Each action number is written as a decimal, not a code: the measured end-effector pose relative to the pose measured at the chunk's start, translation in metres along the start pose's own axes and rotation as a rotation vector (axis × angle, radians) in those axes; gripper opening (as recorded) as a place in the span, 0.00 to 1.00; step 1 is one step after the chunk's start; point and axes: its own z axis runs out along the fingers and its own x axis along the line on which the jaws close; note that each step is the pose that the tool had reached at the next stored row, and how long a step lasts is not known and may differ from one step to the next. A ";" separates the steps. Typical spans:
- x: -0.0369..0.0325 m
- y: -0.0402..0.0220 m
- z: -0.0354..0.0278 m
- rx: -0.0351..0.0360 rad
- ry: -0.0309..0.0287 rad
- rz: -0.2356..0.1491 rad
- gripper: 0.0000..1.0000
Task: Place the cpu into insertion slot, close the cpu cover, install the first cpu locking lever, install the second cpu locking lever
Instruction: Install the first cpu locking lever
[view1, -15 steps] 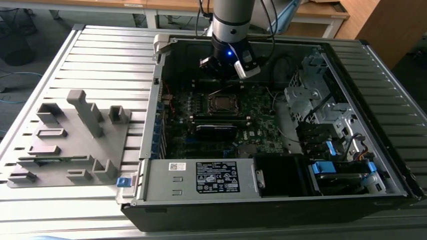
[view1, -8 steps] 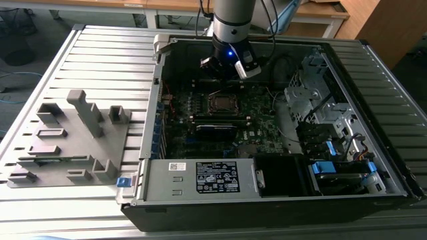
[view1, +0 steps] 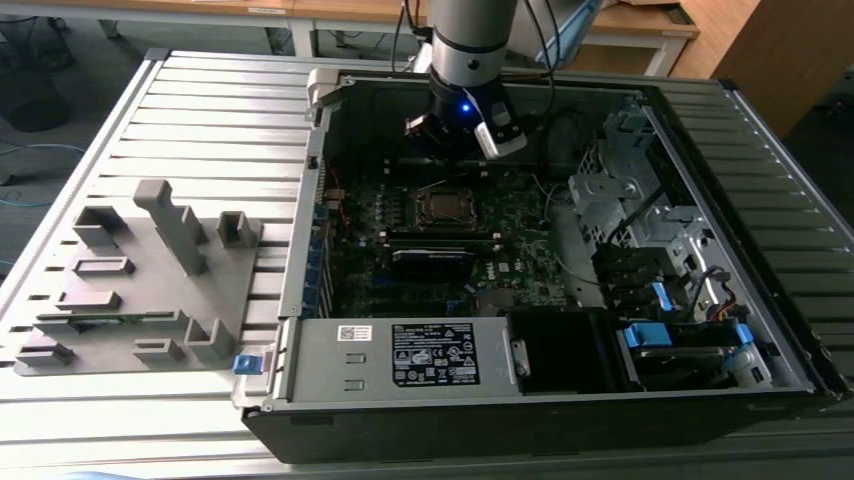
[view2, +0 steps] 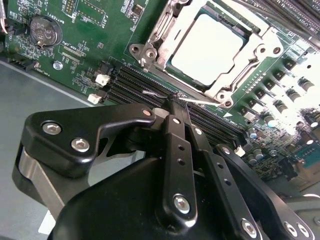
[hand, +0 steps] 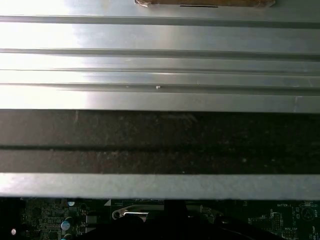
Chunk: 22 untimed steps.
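Observation:
In the exterior view the arm reaches down into an open computer case, and my gripper (view1: 461, 145) hangs just behind the insertion slot (view1: 441, 207) on the dark green motherboard (view1: 514, 235). In the second wrist view the cpu (view2: 215, 47) lies in the socket, its silver top showing through the cut-out of the cpu cover (view2: 261, 52), which lies flat over it. My gripper (view2: 175, 102) is shut, with its black fingers (view2: 175, 150) pressed together. Its tip is at a thin metal locking lever (view2: 152, 93) that runs along the socket's edge over the memory slots.
Long black memory slots (view2: 135, 85) and a coin battery (view2: 45, 30) lie close to the gripper. The case's wall (hand: 160, 65) is close by. A power supply (view1: 400, 355) and a drive cage (view1: 641, 220) bound the board. A grey fixture (view1: 134, 270) stands at the exterior view's left.

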 end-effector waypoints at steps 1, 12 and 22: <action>-0.0002 0.0000 0.0001 0.0001 -0.0006 0.005 0.11; -0.0007 -0.0001 0.0006 0.0004 -0.0057 0.022 0.11; -0.0006 -0.0003 0.0024 -0.0001 -0.0355 0.018 0.11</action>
